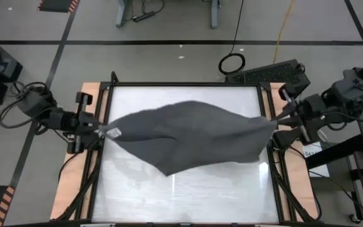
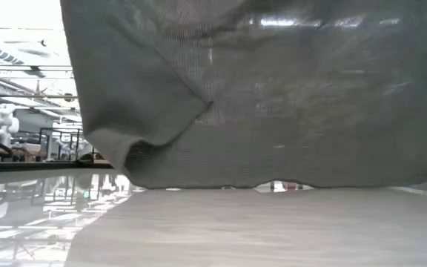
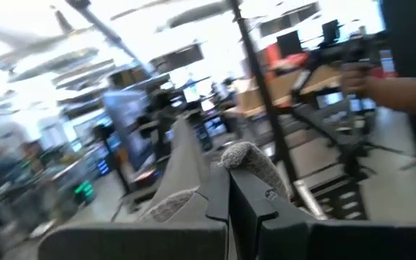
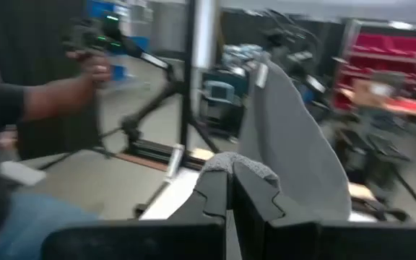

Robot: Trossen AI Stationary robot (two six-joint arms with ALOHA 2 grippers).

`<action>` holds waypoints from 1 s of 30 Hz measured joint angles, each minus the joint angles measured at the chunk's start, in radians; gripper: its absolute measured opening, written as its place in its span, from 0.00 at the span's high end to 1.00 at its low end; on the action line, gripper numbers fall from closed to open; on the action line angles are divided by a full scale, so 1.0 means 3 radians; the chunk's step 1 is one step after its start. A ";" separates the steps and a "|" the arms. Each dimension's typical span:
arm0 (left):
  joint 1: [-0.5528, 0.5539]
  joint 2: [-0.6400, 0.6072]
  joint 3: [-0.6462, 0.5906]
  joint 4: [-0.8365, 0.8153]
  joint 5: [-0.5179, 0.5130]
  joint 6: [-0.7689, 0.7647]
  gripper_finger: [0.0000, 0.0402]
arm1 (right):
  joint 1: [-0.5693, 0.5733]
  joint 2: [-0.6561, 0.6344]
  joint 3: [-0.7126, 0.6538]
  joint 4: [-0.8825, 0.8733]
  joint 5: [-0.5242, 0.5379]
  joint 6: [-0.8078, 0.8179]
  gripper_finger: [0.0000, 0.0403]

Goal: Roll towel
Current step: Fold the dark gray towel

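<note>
- Now the towel hangs stretched between both sets of fingers, sagging over the bench, its lower hem just off the surface.
- Left gripper is clamped tight on one corner; right gripper is pinched shut on the opposite corner.
- Soft, light, limp cloth: it will likely droop and bunch wherever unsupported.
- Corners seem the best hold while it is laid flat for rolling.
</note>
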 joint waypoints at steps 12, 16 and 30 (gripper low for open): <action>-0.0197 -0.0005 0.0000 0.0333 0.0104 0.0631 1.00 | 0.0000 -0.0018 0.0000 0.0103 -0.0153 -0.0329 1.00; -0.0197 0.0003 0.0000 -0.0104 -0.1179 0.0542 1.00 | -0.0001 0.0022 0.0000 -0.0558 0.0864 -0.0120 1.00; 0.0484 0.0544 -0.0183 -0.2502 -0.2207 -0.1684 1.00 | -0.0332 0.0715 -0.0580 -0.1676 0.2293 0.0667 1.00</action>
